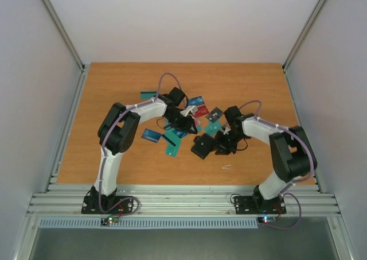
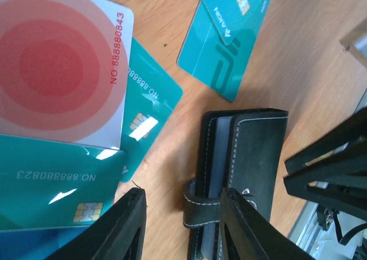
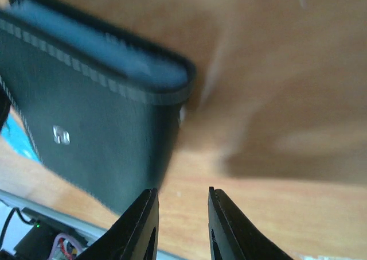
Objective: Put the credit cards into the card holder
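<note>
The black card holder (image 1: 202,147) lies closed on the wooden table between my two grippers. In the left wrist view the holder (image 2: 252,151) shows white stitching and a strap (image 2: 202,207) wrapped round its edge. My left gripper (image 2: 183,214) is open, its fingers standing either side of the strap, the right finger over the holder. Credit cards lie beside it: a red-circle card (image 2: 57,65) and teal cards (image 2: 223,53) (image 2: 152,108) (image 2: 51,191). My right gripper (image 3: 180,200) is open and empty, just right of the holder's (image 3: 86,116) corner.
More cards are scattered across the middle of the table: teal ones (image 1: 172,142) (image 1: 148,94), a blue one (image 1: 151,135), a red one (image 1: 200,112) and a dark one (image 1: 215,115). My right gripper's black fingers (image 2: 332,168) show at the right edge of the left wrist view.
</note>
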### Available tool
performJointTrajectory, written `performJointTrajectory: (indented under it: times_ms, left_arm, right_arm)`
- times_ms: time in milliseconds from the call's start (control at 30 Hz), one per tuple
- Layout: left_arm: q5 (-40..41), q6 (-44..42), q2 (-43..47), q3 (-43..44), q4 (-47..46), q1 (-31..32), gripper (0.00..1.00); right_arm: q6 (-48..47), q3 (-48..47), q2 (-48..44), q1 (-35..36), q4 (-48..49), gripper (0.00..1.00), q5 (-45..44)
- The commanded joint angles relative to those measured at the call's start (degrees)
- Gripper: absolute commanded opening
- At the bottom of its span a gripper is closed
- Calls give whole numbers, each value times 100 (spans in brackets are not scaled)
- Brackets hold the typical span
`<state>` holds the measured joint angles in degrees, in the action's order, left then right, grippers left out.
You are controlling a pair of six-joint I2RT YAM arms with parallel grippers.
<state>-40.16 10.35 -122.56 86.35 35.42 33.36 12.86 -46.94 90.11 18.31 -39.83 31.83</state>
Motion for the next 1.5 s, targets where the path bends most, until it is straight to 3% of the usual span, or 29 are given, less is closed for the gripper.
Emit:
performJointTrajectory:
  times_ms: [0, 200, 400, 633, 767, 900, 1067, 1267, 1467]
  left_arm:
    - [-247, -220, -342, 225, 356, 7, 36]
    - [-241, -95, -322, 88, 416, 204, 33]
    - [87, 386, 319, -713, 113, 436, 30]
    - [530, 920, 1025, -1070, 146, 497, 35]
    - [410, 661, 1387, -984, 305, 504, 43]
    - [146, 169, 1596, -879, 438, 504, 44]
    - [528, -51, 1233, -214, 1116, 686, 39]
    - [1260, 886, 1114, -36, 1089, 783, 31]
    - [813, 1214, 396, 413, 1080, 687, 19]
  right_arm:
    - [-446, -702, 731, 24, -295, 26, -309]
    - [-857, -1309, 1257, 24, -612, 26, -328]
    - [-1184, -1637, 1428, 19, -893, 25, -481]
    - [-1822, -1488, 906, 24, -1362, 24, -740]
    - [-1960, -1366, 426, 24, -1460, 24, -441]
    - [-1957, -1282, 138, 32, -1405, 24, 65]
    - [-1821, -1258, 188, 33, -1229, 23, 320]
    - [-1839, -1290, 283, 99, -867, 24, 1095]
    - [-2455, -1449, 585, 168, -876, 25, 867]
